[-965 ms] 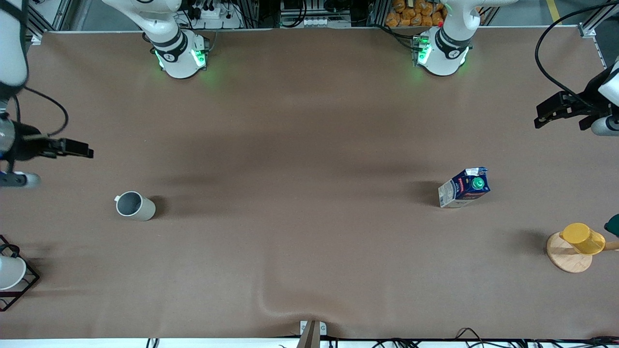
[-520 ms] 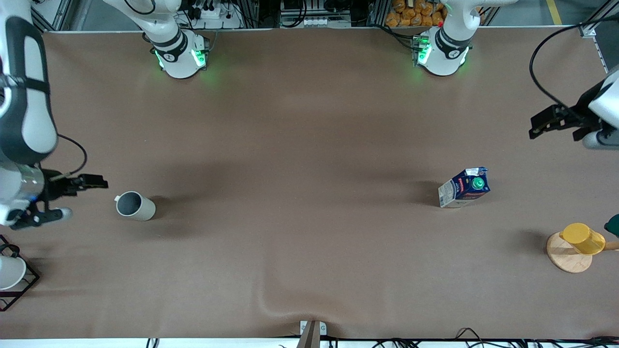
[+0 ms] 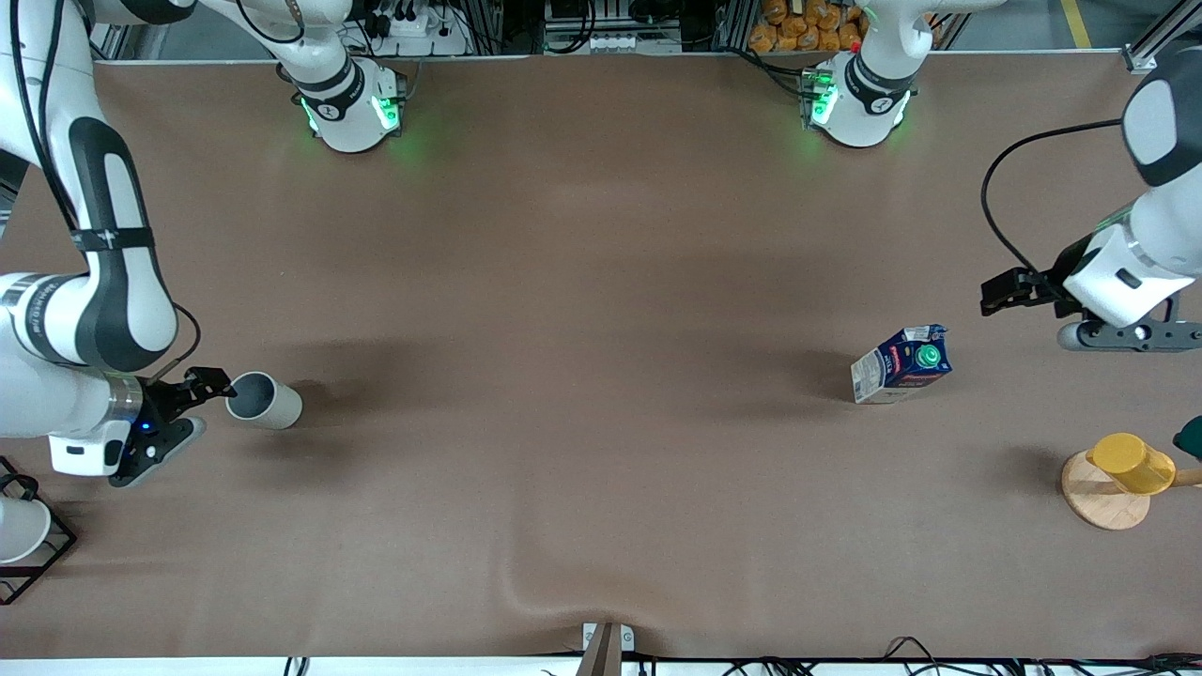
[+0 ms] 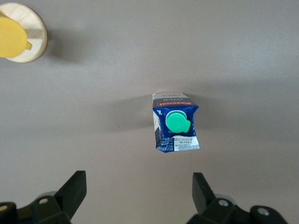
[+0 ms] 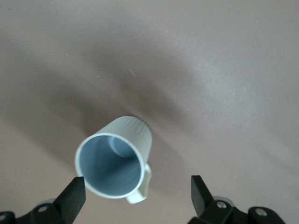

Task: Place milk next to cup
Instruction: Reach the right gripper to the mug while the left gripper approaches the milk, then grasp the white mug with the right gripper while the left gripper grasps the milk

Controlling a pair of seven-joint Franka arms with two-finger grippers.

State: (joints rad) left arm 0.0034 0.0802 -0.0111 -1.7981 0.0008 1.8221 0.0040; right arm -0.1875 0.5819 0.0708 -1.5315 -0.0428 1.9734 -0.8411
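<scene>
Right now the milk carton [image 3: 901, 363] stands upright on the brown table [image 3: 601, 282] toward my left arm's end, well apart from the grey mug [image 3: 263, 400] at the right arm's end. My left gripper [image 3: 997, 295] hangs high above the table, still away from the carton, fingers spread wide and empty; my right gripper [image 3: 208, 383] sits by the mug's handle, equally open and holding nothing. I judge the carton light, its cardboard walls a bit yielding, so I'd clamp the 2 flat sides below the green cap [image 4: 178, 122], gently.
</scene>
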